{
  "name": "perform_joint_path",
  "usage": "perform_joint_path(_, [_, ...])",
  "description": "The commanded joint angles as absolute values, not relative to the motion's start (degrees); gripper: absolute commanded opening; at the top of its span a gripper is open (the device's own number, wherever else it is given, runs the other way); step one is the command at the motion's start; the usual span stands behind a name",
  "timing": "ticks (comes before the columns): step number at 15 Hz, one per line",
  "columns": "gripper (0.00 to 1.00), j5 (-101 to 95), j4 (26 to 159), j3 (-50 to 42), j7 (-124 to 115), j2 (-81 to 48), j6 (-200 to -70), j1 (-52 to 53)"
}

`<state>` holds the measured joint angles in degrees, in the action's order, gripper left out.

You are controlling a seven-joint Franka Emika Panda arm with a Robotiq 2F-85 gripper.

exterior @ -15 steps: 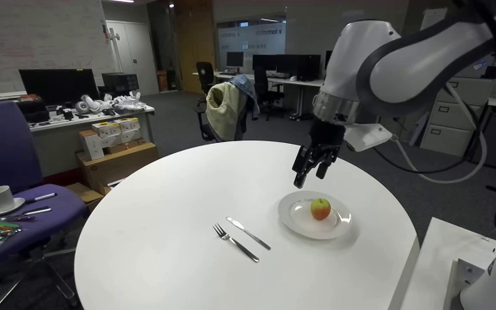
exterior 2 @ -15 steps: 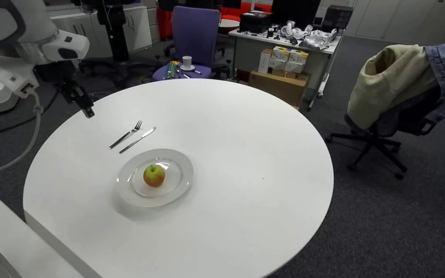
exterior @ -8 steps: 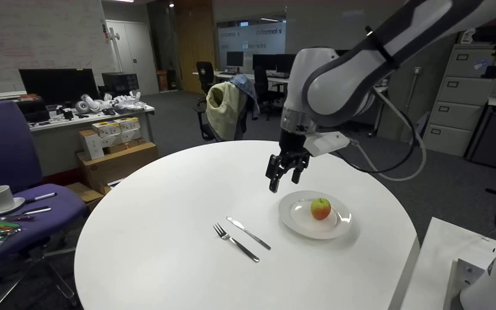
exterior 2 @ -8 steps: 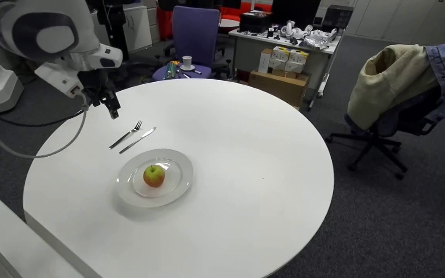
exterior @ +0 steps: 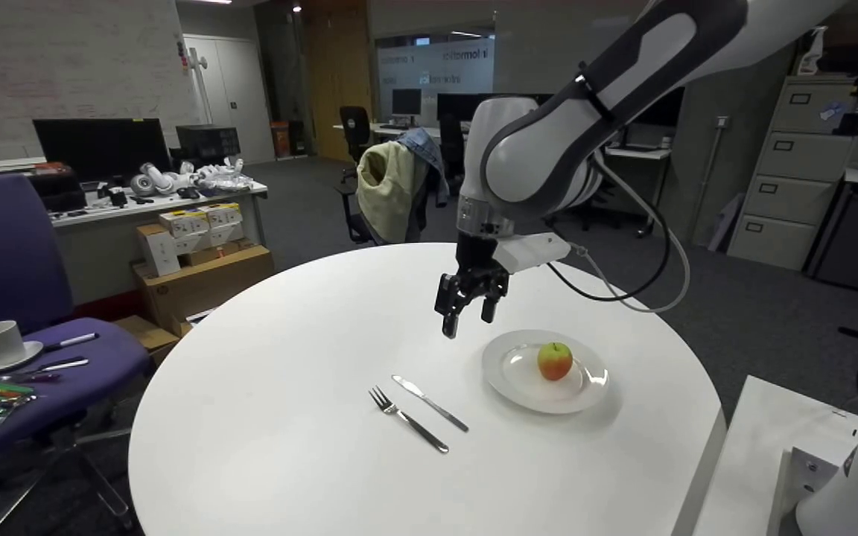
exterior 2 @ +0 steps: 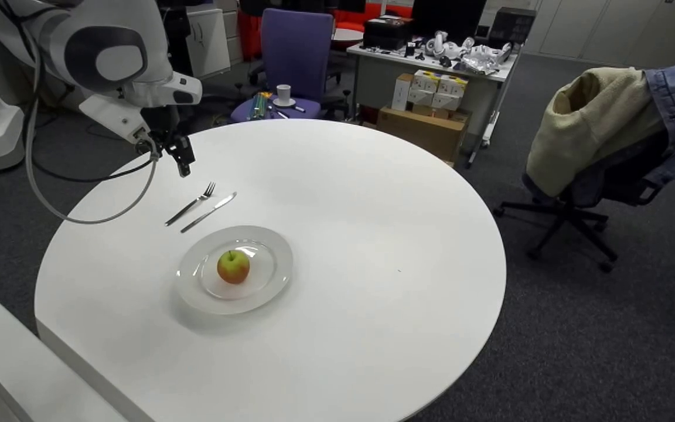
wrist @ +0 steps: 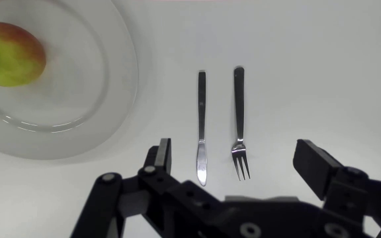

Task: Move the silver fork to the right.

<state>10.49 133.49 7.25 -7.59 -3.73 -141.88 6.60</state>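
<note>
Black and jointed, the two-fingered gripper [exterior: 469, 323] is held above the round white table [exterior 2: 378, 205], its jaws standing wide apart with nothing clamped. Taken left to right in an exterior view, twelve being at the top, the slim silver metal fork [exterior 2: 189, 206] is next: it is laid flat at about six o'clock from the gripper, untouched, its tines aimed between one and two. Just beside it, at about four o'clock, a slim silver metal knife [exterior 2: 208, 213] is laid almost parallel. In the wrist view both utensils are framed between the jaws, so if these were lowered and closed here, the knife would probably be caught too. The tips could also be jammed against the tabletop, so thin is the fork. Farther, at about five o'clock, the round glossy white plate [exterior 2: 283, 261] is set, a red-and-green apple [exterior 2: 234, 267] held near its middle; the rim could be knocked if the fork were swung that way. Toward two, on the purple fabric chair [exterior 2: 297, 53], a white cup [exterior 2: 283, 92] is stood on a white saucer [exterior 2: 284, 105]; its contents cannot be seen.
</note>
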Motion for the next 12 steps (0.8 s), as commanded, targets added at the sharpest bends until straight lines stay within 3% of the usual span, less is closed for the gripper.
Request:
perform_joint_path(1, [1.00,10.5,133.4,7.1,-7.6,-3.7,-141.7,6.7])
perform_joint_path(12, [1.00,8.0,114.4,5.9,-6.7,-26.7,-140.4,6.8])
